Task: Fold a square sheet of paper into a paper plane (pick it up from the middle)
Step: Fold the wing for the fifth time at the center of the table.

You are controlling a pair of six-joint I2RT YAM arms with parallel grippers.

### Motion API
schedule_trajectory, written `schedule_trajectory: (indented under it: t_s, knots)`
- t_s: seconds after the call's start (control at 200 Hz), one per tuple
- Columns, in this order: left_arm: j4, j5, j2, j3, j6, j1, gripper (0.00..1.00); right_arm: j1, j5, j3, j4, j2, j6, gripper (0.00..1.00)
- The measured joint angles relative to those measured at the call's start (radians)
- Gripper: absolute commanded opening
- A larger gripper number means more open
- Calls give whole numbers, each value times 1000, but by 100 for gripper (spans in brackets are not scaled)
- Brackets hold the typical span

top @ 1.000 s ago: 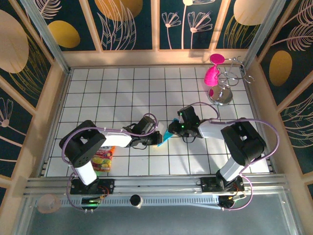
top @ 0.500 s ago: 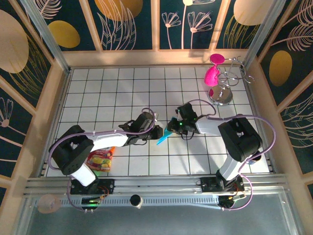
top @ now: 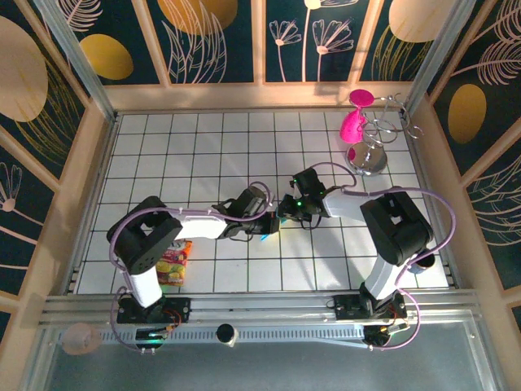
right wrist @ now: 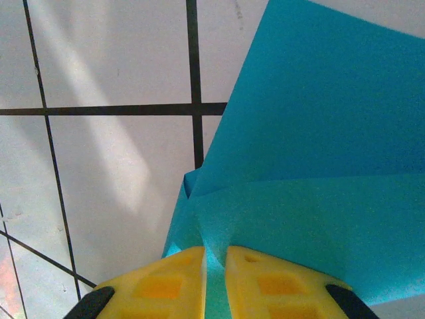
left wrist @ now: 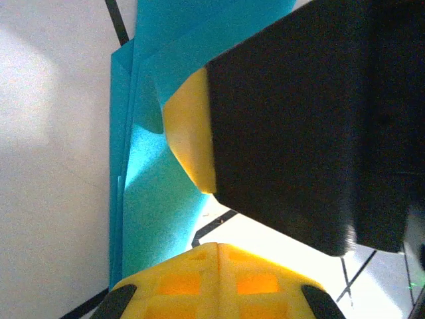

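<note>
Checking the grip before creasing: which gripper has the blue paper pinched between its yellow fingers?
The right gripper: the blue paper runs down between its fingertips. The left gripper is shut, no blue visible between its fingers.

A robotics lab test cell: a left arm (top: 195, 222) and a right arm (top: 395, 228) are standing bolted to an aluminium rail (top: 269, 306), a wooden frame (top: 244, 95) is enclosing a white grid-marked table (top: 179, 155), and leaf-patterned panels (top: 207, 41) are lining the walls.

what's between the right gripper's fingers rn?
The folded turquoise paper. The right wrist view shows a thin strip of it pinched between the right gripper's two yellow fingers.
</note>
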Motion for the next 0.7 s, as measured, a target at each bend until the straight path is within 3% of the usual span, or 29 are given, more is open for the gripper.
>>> schedule_trajectory:
  t_s: [0.701]
  knots:
    - [18, 2, 34, -9, 24, 16, 0, 0, -1, 31, -18, 27, -49, 16]
